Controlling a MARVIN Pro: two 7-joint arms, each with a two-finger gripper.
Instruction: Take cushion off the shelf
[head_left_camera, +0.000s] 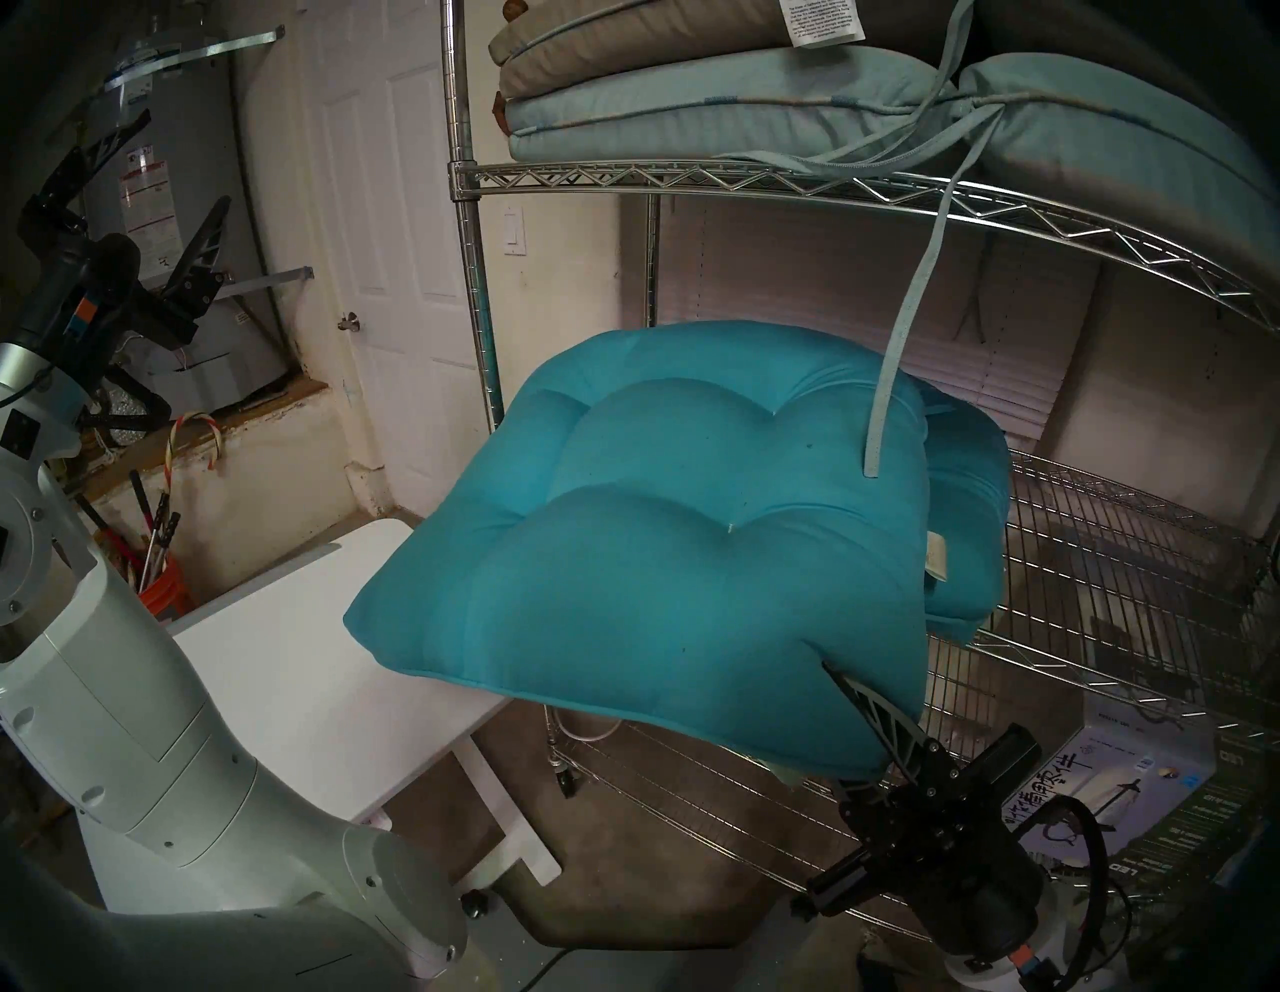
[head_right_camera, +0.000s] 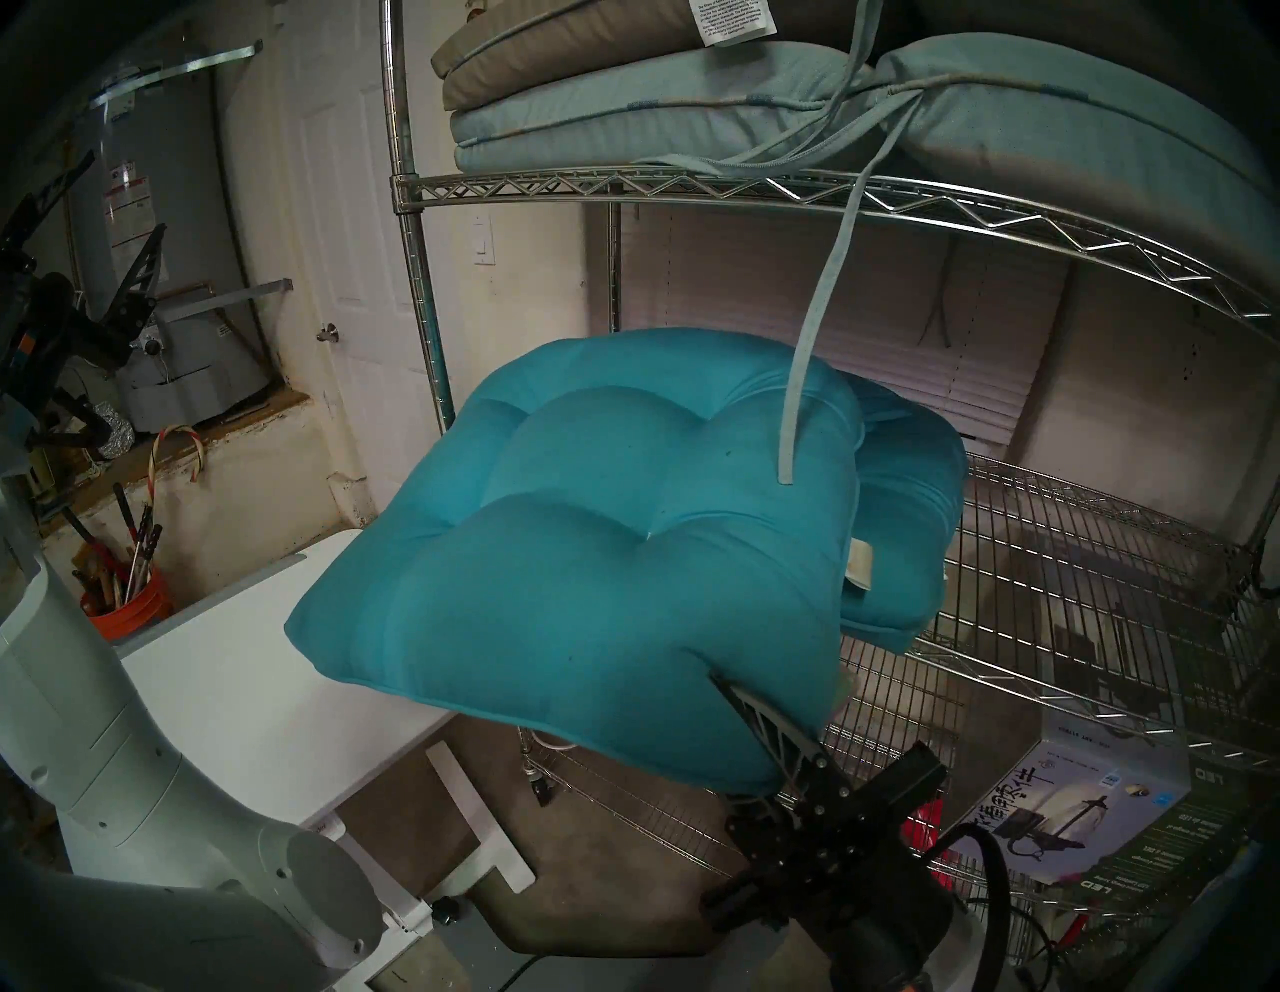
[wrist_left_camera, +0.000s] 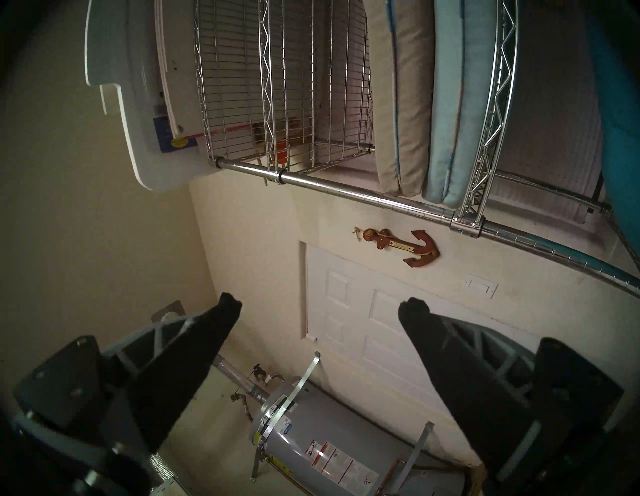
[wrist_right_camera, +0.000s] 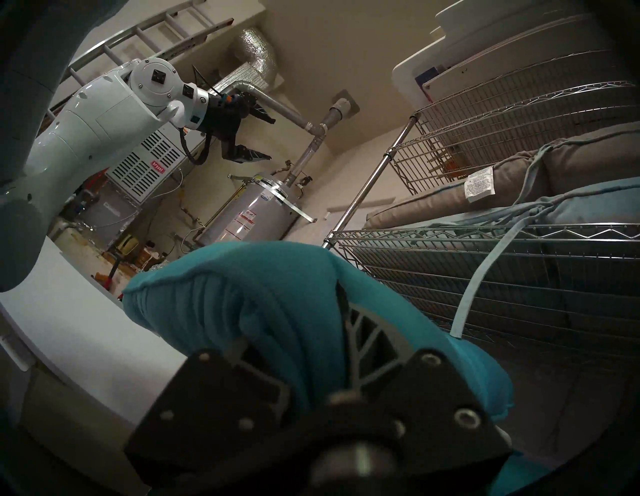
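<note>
My right hand (head_left_camera: 841, 700) pinches the near corner of the teal cushion (head_left_camera: 658, 526), one finger (wrist_right_camera: 367, 329) pressed on top, fabric bunched around it in the right wrist view. From that hand the cushion stretches up and away, its far-left corner hanging over the white worktop (head_left_camera: 277, 665), its far edge overlapping a second teal cushion (head_left_camera: 970, 526) that sits on the middle wire tier of the shelf (head_left_camera: 1108, 554). I cannot tell whether the gripped cushion touches that tier; most of it sticks out past the shelf's front edge. Just beyond my right hand, a pale blue tie strap (head_left_camera: 900, 346) dangles from the tier above and its end lies against the gripped cushion's top. That upper tier carries a stack of flat pads (head_left_camera: 692, 97), tan over pale blue. Below and right of my right hand a printed box (head_left_camera: 1122, 790) sits on a lower tier. My left hand (head_left_camera: 131, 201) is up and well off to the left of the cushion, fingers (wrist_left_camera: 214, 332) spread wide, nothing between them, aimed toward the white door (wrist_left_camera: 363, 329) and the water heater (wrist_left_camera: 311, 443). An orange bucket (head_left_camera: 170, 589) of tools stands on the floor beyond the worktop.
</note>
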